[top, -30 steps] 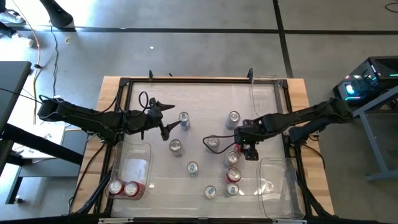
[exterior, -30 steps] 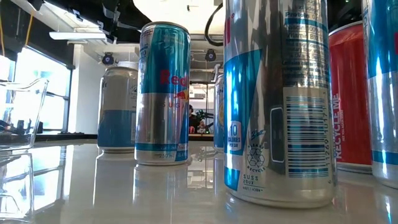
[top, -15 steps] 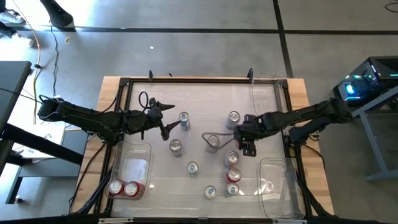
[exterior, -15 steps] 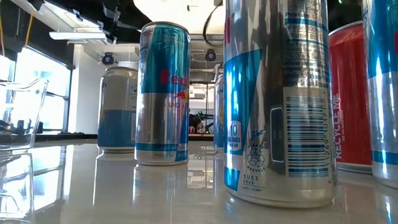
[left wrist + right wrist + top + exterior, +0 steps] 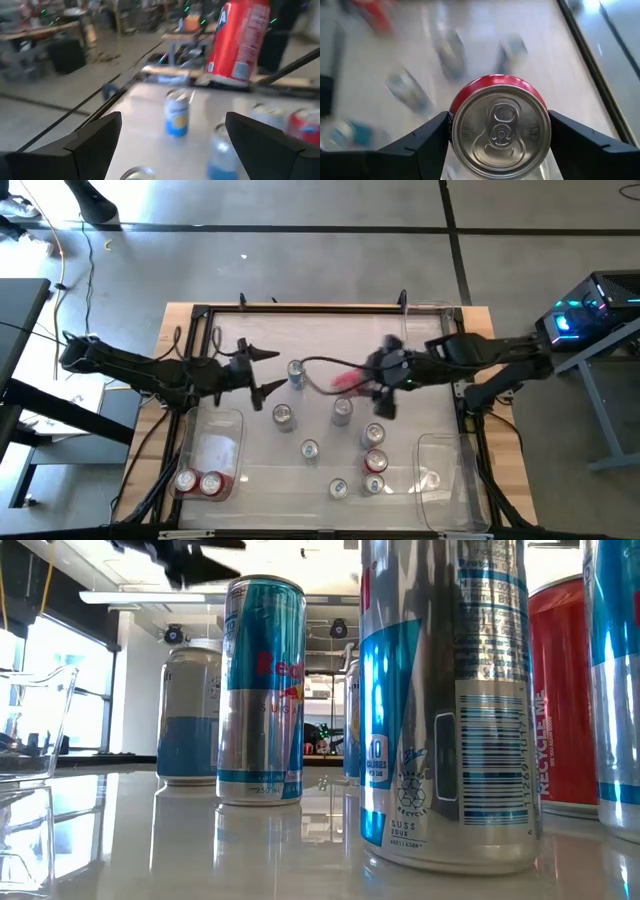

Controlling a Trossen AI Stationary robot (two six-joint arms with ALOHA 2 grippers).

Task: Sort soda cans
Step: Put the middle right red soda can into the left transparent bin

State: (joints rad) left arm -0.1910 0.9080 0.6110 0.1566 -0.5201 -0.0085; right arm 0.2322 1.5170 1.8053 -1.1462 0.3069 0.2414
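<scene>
Gripping right gripper (image 5: 497,145), round red can (image 5: 498,125)

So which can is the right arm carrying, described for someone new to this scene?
Start at the right gripper, over the middle of the table. It is shut on a red can, lifted and tipped sideways. Every other can stands on the table or in a bin.

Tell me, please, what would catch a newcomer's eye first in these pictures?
Probably the red can gripped in the right gripper, lifted over the middle of the table. Next, the open left gripper hovering beside a silver can, and two red cans in the clear bin at the table's front left corner.
</scene>
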